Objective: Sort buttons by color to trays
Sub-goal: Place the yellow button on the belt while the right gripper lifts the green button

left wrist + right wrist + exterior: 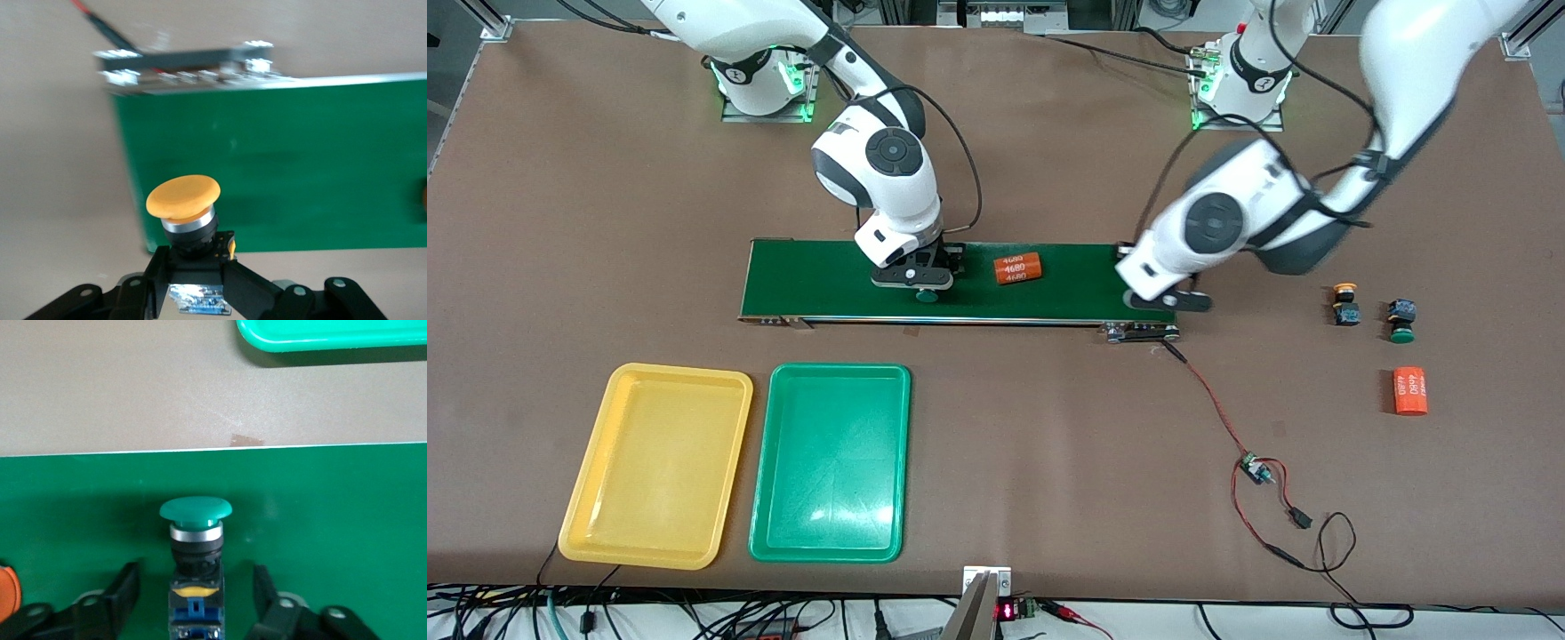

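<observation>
Green button (195,520) lies between open right jaws; left jaws clamp yellow button (183,200) over belt edge (130,173).

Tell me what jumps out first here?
The right gripper sits on the green conveyor belt, open around a green-capped button. The left gripper, over the belt's end, is shut on a yellow-capped button. Yellow tray and green tray lie nearer the camera.

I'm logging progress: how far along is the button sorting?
Nothing is sorted yet: the yellow tray and green tray hold no buttons. In hand: the left gripper grips a yellow button over the belt's end; the right gripper, jaws apart, straddles a green button on the belt. Left: those two, plus a yellow and a green button on the table.
</observation>
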`<state>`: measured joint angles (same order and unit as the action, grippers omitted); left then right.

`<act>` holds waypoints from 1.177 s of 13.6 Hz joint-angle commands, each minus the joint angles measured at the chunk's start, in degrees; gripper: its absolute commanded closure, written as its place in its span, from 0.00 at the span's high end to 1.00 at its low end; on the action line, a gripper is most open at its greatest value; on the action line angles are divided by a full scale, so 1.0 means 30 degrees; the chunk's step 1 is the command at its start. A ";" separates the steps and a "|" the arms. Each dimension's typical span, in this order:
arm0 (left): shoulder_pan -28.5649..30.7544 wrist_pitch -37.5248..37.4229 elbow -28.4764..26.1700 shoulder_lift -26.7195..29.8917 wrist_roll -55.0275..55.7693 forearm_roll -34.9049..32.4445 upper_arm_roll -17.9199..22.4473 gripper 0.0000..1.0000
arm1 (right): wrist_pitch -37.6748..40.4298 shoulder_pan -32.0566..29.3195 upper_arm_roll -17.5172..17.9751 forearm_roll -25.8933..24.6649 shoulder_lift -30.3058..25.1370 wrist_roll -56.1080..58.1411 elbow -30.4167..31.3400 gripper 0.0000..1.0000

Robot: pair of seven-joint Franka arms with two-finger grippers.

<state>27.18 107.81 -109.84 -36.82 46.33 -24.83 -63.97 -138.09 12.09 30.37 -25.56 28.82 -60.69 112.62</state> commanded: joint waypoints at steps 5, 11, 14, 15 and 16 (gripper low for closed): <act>-0.4519 0.0919 0.1515 -0.0705 0.1257 0.0220 0.3744 0.47 | 0.0384 -0.0191 -0.0545 0.0051 -0.0025 0.1182 -0.0888 0.00; -0.3758 -0.2440 0.3996 -0.0265 0.1286 0.0570 0.3452 1.00 | 0.5860 -0.0749 -0.1330 0.2628 -0.0524 0.6047 -0.5978 0.00; -0.2910 -0.6104 0.7600 -0.0294 0.0966 0.0542 0.3187 1.00 | 0.5778 -0.1040 -0.2943 0.2630 -0.0407 0.8439 -0.6574 0.00; -0.2385 -0.6490 0.8073 -0.0294 0.0906 0.0397 0.3216 1.00 | 0.5748 -0.1448 -0.3208 0.2689 -0.0349 0.9670 -0.6574 0.00; -0.1741 -0.6581 0.8223 -0.0294 0.0644 0.0250 0.3217 1.00 | 0.5632 -0.1800 -0.3298 0.2747 -0.0290 1.0611 -0.6603 0.00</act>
<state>19.03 90.38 -87.26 -37.74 49.82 -24.66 -53.93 -121.22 8.34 20.82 -18.22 26.97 -34.13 93.65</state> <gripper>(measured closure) 0.000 0.670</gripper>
